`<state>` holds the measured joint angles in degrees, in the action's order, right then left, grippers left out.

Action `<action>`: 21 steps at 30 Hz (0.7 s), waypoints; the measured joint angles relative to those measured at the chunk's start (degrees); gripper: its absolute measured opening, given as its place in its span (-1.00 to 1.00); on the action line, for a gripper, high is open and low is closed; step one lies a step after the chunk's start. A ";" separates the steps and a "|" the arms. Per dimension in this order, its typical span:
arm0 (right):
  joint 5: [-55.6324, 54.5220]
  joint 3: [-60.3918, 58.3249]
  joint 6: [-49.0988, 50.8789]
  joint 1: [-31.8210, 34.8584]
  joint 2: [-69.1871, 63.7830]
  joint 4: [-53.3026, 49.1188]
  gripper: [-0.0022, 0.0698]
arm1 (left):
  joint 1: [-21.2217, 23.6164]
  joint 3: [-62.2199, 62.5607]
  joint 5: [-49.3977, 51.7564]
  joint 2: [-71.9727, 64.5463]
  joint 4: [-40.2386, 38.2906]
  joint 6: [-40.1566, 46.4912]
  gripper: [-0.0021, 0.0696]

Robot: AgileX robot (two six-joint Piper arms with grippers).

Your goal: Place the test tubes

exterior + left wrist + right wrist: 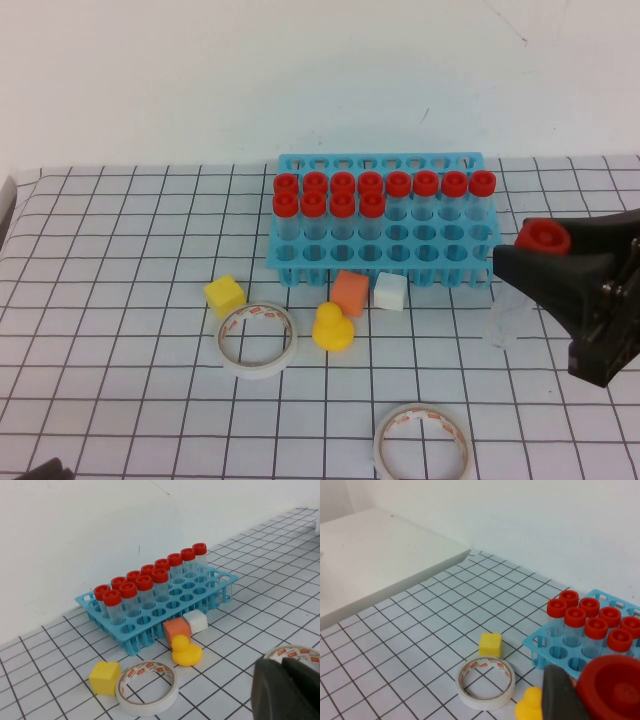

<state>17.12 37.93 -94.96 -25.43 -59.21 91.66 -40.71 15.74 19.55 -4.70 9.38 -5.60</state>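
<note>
**Reviewer:** Where was the work piece?

**Inspector:** The right gripper (pixel 535 265) stood off the right end of the blue rack (pixel 380 262). Its fingers were clamped on a red-capped test tube (pixel 510 310) just under the cap. The tube hung tilted. I could not tell whether its clear lower end touched the table (pixel 120 300).

**Reviewer:** And the other arm?

**Inspector:** The left gripper (pixel 282 680) sat at the near left corner, fingers pressed together, holding nothing.

**Reviewer:** Hazards?

**Inspector:** Three, in my judgement.
- **Collision at the rack:** It carried twelve racked tubes (pixel 343 195) in two middle rows. The free holes in the shorter row began right beside a standing tube. A tilted tube brought in there could strike a cap or catch the lattice instead of dropping through.
- **Loss of grip:** A hold so near the cap left the long body free to swing, and a slip would drop it.
- **Clutter:** The orange cube (pixel 350 292) and white cube (pixel 390 291) lay just beside the rack's near edge. A low approach could shove them or the rack.
</note>
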 joint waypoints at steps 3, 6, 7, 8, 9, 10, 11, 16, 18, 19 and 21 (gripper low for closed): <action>0.00 0.00 0.00 0.00 -0.51 0.00 -0.18 | 0.00 -0.02 0.00 0.00 0.00 0.66 -0.95; 0.00 0.00 0.00 0.00 -1.68 0.00 -0.18 | 0.00 -0.02 0.00 0.00 0.00 0.79 -0.95; 0.00 0.00 0.00 0.00 -1.96 0.00 -0.18 | 0.00 -0.02 0.09 0.00 0.00 0.79 -0.95; 0.00 0.00 0.00 0.00 -2.43 0.00 -0.18 | 0.00 -0.02 0.09 0.00 0.00 0.79 -0.95; 0.00 -0.10 0.00 0.00 -2.65 0.00 -0.18 | 0.00 -0.02 0.13 0.00 0.00 0.79 -0.95; 0.00 -0.10 0.00 0.00 -2.80 0.00 -0.18 | 0.00 -0.02 0.22 0.00 0.00 0.79 -0.95; 0.00 -0.10 0.00 0.00 -2.89 0.00 -0.18 | 0.00 -0.02 0.22 0.00 0.00 0.82 -0.95; -0.11 -0.10 -1.50 0.00 -2.89 0.00 -0.18 | 0.00 -0.02 0.33 0.00 0.00 0.82 -0.95; -1.28 -0.10 -2.29 0.00 -2.89 0.00 -0.18 | 0.00 -0.02 0.33 0.00 -0.09 0.82 -0.95; -2.12 -0.10 -2.25 0.00 -2.89 0.00 -0.18 | 0.00 -0.02 0.33 0.00 -0.09 0.82 -0.95; -4.28 0.15 -2.25 0.00 -3.03 0.00 -0.18 | 0.00 -0.02 0.33 0.00 -0.09 0.82 -0.95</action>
<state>12.84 38.08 -97.21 -25.43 -62.25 91.66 -40.71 15.71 19.88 -4.70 9.29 -4.78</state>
